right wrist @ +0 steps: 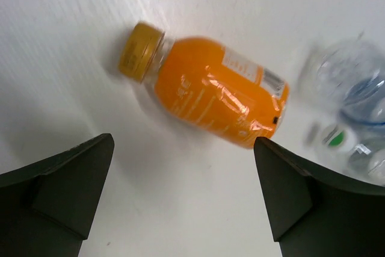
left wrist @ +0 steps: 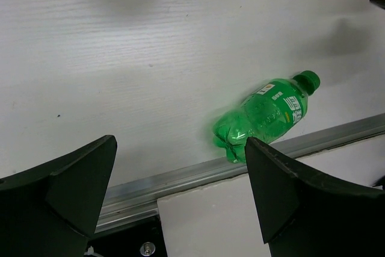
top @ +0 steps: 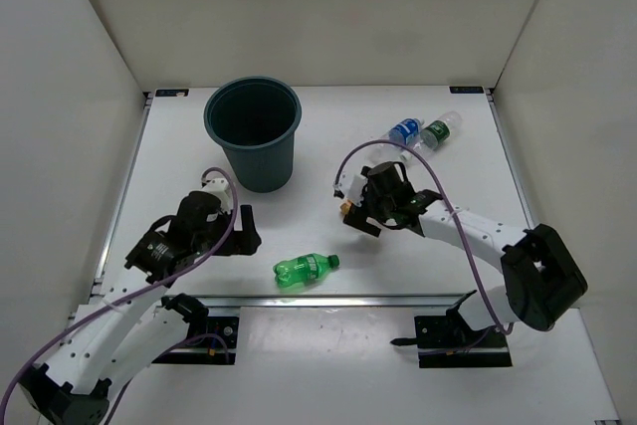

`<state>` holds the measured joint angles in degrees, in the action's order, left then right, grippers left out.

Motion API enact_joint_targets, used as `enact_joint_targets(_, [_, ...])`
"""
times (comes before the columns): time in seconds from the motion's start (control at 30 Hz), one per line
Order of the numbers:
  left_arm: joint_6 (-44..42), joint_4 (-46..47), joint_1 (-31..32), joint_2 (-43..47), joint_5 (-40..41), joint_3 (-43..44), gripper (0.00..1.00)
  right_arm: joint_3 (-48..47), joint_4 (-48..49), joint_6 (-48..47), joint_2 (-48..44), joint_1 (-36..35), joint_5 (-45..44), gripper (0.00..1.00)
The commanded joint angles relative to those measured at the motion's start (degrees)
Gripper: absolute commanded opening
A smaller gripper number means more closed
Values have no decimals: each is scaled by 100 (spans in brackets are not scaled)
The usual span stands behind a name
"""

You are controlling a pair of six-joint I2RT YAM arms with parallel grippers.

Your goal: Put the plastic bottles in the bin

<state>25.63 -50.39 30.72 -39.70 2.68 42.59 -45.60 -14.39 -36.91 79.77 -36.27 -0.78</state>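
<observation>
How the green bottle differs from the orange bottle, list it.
Colour: the green bottle is translucent green with a green cap; the orange bottle is orange with a yellow cap. Shape: the green bottle is slimmer and waisted; the orange bottle is stubbier and straight-sided. Place: the green bottle lies beside the metal rail; the orange bottle lies near clear bottles. Both lie on their sides on the white table, outside the bin.

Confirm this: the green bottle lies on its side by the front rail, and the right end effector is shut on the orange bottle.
Wrong: the right wrist view shows the right end effector open, with the orange bottle lying free. The green bottle does lie on its side by the front rail.
</observation>
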Motion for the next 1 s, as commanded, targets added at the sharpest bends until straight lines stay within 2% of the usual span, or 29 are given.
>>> enact_joint_targets(0.0, [65,-15,-22,-37,-101,-40,98,-254,1174,-505,-94,119,393,99])
enact_joint_targets(0.1, [109,-6,-84,-81,-118,-101,99,-1297,729,1330,336,427,430,99])
enact_joint_targets(0.17, [144,-50,-145,-81,-74,-84,99,-1967,116,3365,687,419,-105,99])
enact_joint_targets(0.2, [136,-41,-128,-125,-66,-75,99,-2405,-114,3870,976,341,-664,99])
enact_joint_targets(0.27, [65,-15,-207,-178,-171,-75,99,-2977,-895,4926,1433,122,-1019,99])
enact_joint_targets(0.3, [48,20,-250,-222,-241,-84,98,-3294,-1116,5495,1724,-54,-1604,99])
enact_joint_targets(0.33, [30,3,-286,-274,-250,-93,99,-3549,-1458,5666,1909,-212,-2028,99])
enact_joint_targets(0.4, [-23,12,-330,-353,-241,-84,99,-3866,-2136,6841,2383,-327,-2582,99])
enact_joint_targets(0.47, [-40,12,-321,-398,-233,-84,98,-3921,-2419,7317,2570,-302,-2411,99])
enact_joint_targets(0.6, [-40,-58,-330,-433,-233,-67,99,-3482,-2007,7873,2343,-249,-2479,99])
enact_joint_targets(0.7, [-58,-102,-321,-521,-241,-75,99,-3122,-1682,7936,2096,-205,-2787,99])
enact_joint_targets(0.83, [-84,-120,-330,-661,-347,-49,99,-2666,-1339,8041,1981,-91,-2665,99])
enact_joint_targets(0.97, [-146,-77,-435,-767,-452,-67,98,-2550,-883,8095,2331,155,-2664,99])
